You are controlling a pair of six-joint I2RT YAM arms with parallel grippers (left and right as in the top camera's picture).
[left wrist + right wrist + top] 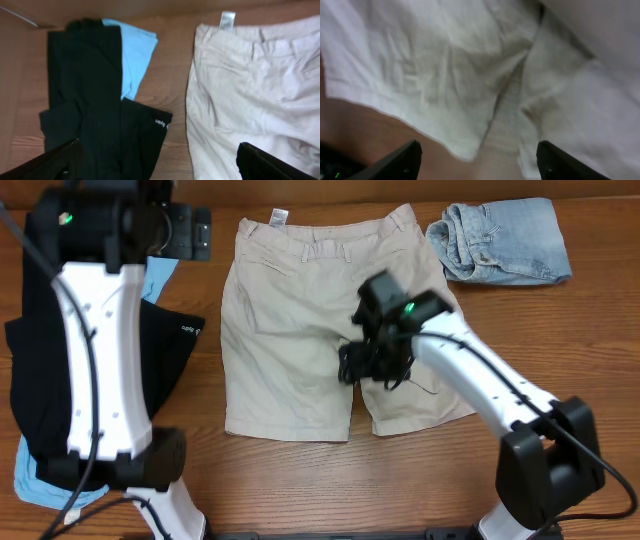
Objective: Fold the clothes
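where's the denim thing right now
In the overhead view the folded denim garment lies at the far right of the table, close beside the waistband end of the beige shorts.

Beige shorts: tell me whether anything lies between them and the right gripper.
Nothing visible does. The right gripper hangs directly over the beige shorts where the two legs part. Its wrist view shows only cloth and a sliver of table between the open fingers; the denim garment and the black garments lie well aside.
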